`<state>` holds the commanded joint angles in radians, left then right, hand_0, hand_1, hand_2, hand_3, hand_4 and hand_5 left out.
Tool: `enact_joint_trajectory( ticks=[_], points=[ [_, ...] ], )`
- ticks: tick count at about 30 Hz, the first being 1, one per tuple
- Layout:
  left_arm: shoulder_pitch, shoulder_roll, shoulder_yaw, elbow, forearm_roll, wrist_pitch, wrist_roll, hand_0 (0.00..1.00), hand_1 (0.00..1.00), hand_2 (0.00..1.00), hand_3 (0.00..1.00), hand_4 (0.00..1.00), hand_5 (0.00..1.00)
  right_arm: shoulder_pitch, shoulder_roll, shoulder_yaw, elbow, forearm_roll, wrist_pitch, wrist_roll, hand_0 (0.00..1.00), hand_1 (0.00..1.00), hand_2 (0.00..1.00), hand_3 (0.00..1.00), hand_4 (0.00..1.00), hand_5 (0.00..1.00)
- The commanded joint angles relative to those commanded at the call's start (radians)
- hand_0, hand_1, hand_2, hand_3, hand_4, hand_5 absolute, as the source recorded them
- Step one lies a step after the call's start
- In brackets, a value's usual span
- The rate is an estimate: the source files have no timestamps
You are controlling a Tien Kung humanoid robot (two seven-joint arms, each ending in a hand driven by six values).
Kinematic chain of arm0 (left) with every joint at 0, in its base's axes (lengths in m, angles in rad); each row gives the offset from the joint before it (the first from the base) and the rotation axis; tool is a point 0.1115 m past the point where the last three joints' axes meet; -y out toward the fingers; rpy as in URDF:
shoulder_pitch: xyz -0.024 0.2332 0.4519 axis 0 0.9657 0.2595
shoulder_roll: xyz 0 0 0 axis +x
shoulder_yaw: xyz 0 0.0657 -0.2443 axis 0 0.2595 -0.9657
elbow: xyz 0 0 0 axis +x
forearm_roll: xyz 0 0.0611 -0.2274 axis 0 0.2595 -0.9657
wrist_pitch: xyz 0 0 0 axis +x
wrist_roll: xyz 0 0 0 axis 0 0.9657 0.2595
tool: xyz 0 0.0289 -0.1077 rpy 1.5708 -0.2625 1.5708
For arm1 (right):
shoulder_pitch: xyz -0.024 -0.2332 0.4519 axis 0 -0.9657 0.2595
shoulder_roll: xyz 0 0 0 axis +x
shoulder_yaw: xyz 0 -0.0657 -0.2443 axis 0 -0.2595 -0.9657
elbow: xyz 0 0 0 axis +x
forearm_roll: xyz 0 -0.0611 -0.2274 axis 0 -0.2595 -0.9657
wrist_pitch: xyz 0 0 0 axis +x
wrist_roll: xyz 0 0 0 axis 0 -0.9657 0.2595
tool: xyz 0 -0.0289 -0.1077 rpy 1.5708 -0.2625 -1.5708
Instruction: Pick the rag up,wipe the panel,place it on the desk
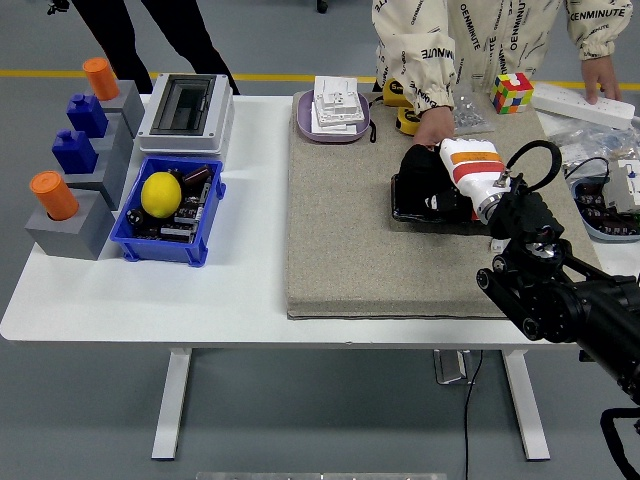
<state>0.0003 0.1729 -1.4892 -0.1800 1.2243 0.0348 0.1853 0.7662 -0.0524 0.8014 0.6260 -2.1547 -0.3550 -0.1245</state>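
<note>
My right hand (452, 180), in a white cover with an orange band, is shut on a black rag (413, 172) and presses it down on a dark flat panel (410, 214). The panel lies on the grey mat (340, 230), right of the mat's middle. A person's hand (434, 126) reaches in from the far side and rests at the panel's far edge, just behind the rag. Most of the panel is hidden under the rag and my hand. My left arm does not show.
A blue bin (200, 232) with a lemon (160, 194) and a grey switch box (185, 105) stand at the left, beside grey blocks (70, 228). A purple tray (305, 125) of white plates, a puzzle cube (511, 92) and a power strip (580, 103) line the far edge.
</note>
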Motion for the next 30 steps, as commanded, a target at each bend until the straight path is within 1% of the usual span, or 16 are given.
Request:
enact_joint_trajectory(
  ticks=[2,3,5,6,16,22,30],
  points=[
    [0.000,-0.001,-0.003,0.000,0.002,0.001,0.001,0.649,0.694,0.737,0.564,0.595,0.470,-0.007,-0.020,0.013,0.000,-0.002,0.000,0.000,0.281,0.361,0.420,0.428,0.998,0.114],
    [0.001,0.000,-0.002,0.000,0.002,0.000,0.001,0.650,0.694,0.737,0.563,0.595,0.471,-0.014,-0.037,0.025,0.000,-0.004,0.001,0.000,0.280,0.361,0.420,0.428,0.998,0.115],
    [0.001,-0.001,-0.003,0.000,0.001,0.001,0.001,0.650,0.694,0.737,0.563,0.595,0.471,-0.016,-0.045,0.031,0.000,-0.005,0.001,0.000,0.280,0.361,0.420,0.428,0.998,0.115],
    [0.002,-0.001,-0.004,0.000,0.002,0.001,0.001,0.650,0.694,0.737,0.563,0.595,0.471,-0.022,-0.059,0.043,-0.003,-0.008,0.002,0.000,0.280,0.361,0.420,0.428,0.998,0.115],
    [0.005,-0.003,-0.006,0.000,0.001,0.001,0.001,0.645,0.695,0.737,0.563,0.595,0.470,-0.060,-0.141,0.150,-0.024,-0.036,0.005,-0.001,0.280,0.361,0.420,0.428,0.998,0.115],
    [0.006,-0.003,-0.008,0.000,0.003,0.001,0.001,0.645,0.694,0.737,0.563,0.595,0.470,-0.076,-0.171,0.185,-0.025,-0.044,0.006,-0.001,0.281,0.360,0.420,0.428,0.998,0.116],
    [0.002,-0.004,-0.007,0.000,0.000,0.000,-0.001,0.646,0.694,0.737,0.563,0.596,0.469,-0.080,-0.187,0.207,-0.023,-0.049,0.007,-0.001,0.281,0.361,0.420,0.428,0.998,0.117]
  ],
)
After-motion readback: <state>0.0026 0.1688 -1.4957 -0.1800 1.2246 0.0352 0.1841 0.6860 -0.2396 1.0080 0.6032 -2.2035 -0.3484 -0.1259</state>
